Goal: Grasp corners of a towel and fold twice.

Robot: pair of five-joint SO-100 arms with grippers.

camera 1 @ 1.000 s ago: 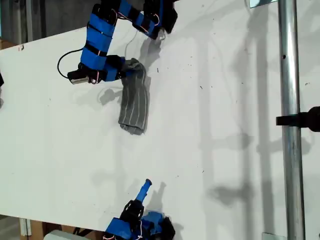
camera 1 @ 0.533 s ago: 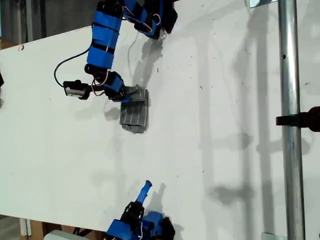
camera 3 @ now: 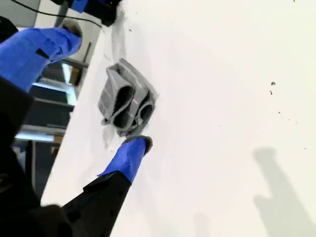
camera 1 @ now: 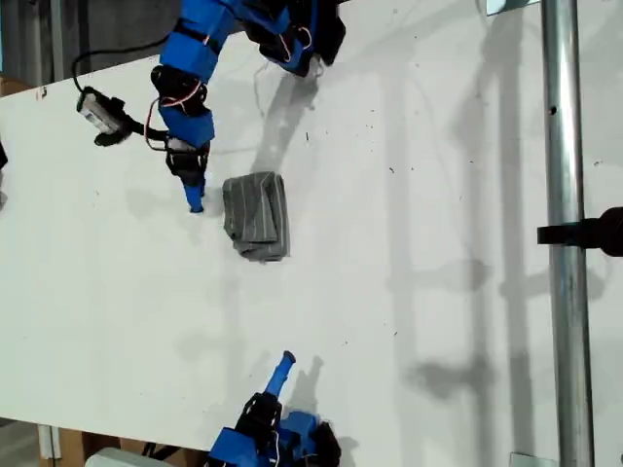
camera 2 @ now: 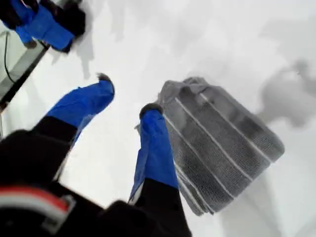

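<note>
A white table [camera 1: 419,292] carries everything here. Its surface is flat and matte, marked with small dark specks and crossed by soft grey shadows. The only thing lying directly on it is the towel [camera 1: 256,215], grey with thin white stripes, folded into a compact thick bundle. Around the towel the tabletop is bare white, and the specks lie scattered well apart from the towel.

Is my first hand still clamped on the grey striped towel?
No: in the first wrist view my first hand is open with nothing between its blue fingers, and the folded grey striped towel lies beside them on the white table.
</note>
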